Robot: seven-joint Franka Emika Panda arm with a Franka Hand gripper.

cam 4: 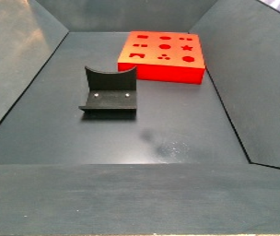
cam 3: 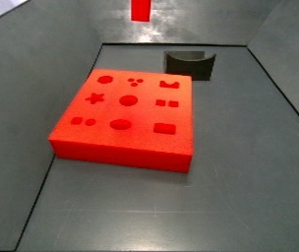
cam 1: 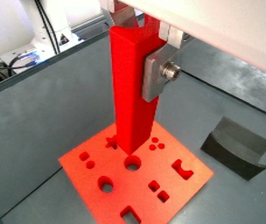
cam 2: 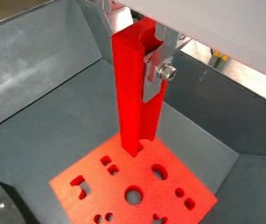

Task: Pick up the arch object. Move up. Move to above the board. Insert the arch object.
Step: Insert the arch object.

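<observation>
Cut off at the frame's top edge in a side view, arch object (cam 3: 141,10) hanging upright high above the board (cam 3: 126,146), clamped between gripper (cam 1: 139,70) plates in both wrist views, dark grey scooped block (cam 3: 189,65) beside the board on the grey walled floor (cam 3: 244,177).

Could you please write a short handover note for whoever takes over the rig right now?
Gripper: shut on the arch, holding it upright, high over the board in both wrist views. A side view shows only the arch's lower end at the frame's upper edge, well clear of the board.
Board: flat on the floor, cutouts up. The dark grey block stands beside it, untouched.
Done: pick-up, lift, move to above the board.
Left: lower the arch and insert it. I cannot tell from these views which cutout it is lined up with, so check alignment before descending.
</observation>
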